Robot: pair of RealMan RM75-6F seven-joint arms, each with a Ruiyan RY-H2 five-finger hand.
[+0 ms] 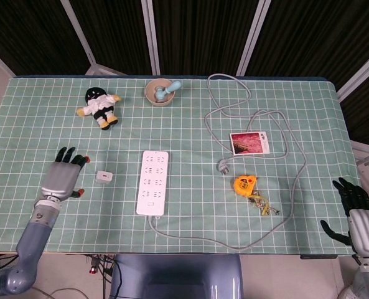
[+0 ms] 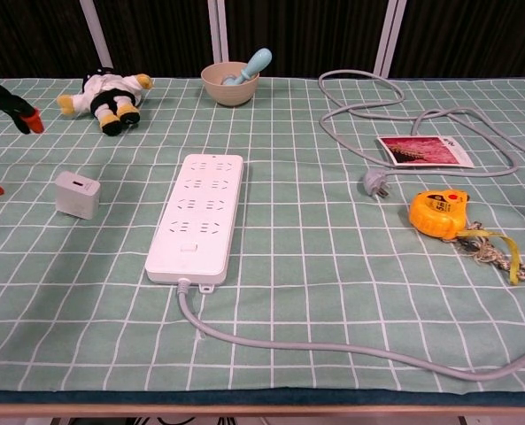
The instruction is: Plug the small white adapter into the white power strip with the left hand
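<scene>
Small white adapter [image 1: 104,177] lies alone, left of the white power strip [image 1: 153,182].
Left hand [image 1: 63,178] hovers just left of it, fingers spread, holding nothing; right hand [image 1: 357,215] spread wider and unladen at the near-right edge.

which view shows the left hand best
The head view: the whole left hand shows there, fingers spread, hovering just left of the adapter and not touching it. The chest view catches only its dark, orange-tipped fingertips at the left edge, so you cannot judge its pose there.
</scene>
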